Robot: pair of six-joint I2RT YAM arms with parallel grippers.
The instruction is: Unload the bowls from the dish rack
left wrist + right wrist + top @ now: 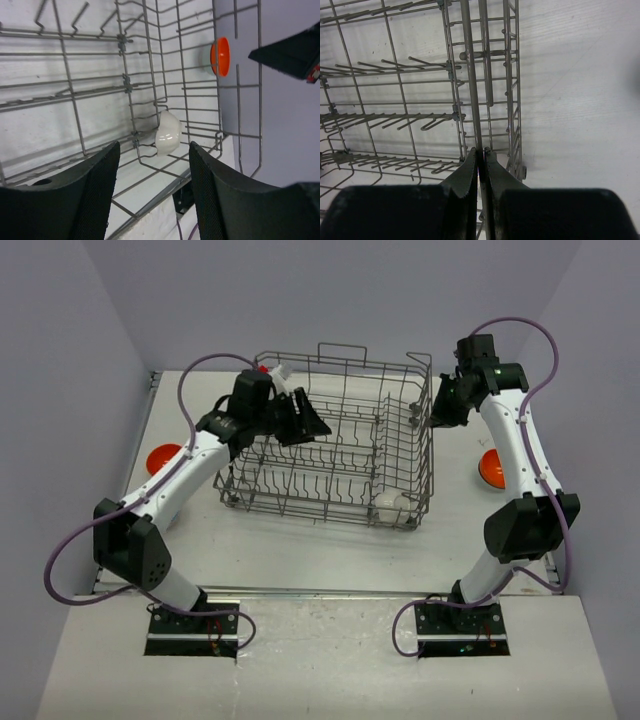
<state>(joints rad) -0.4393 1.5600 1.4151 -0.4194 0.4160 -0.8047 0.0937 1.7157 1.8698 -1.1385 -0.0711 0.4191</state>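
Right tool (pixel 480 159) is pinched shut on the dish rack (pixel 473 90) rim wire, left tool (pixel 154 150) wide and empty above it, white bowl (pixel 167 132) tilted in the rack's near right corner; best to drop between the tines and take its rim.

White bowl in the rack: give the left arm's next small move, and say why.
Probably ease the left gripper forward and down toward the white bowl. Its jaws are open and empty, the bowl lies in a corner of the dish rack straight ahead between them, and the right gripper is shut on the rack's rim wire, apparently steadying it.
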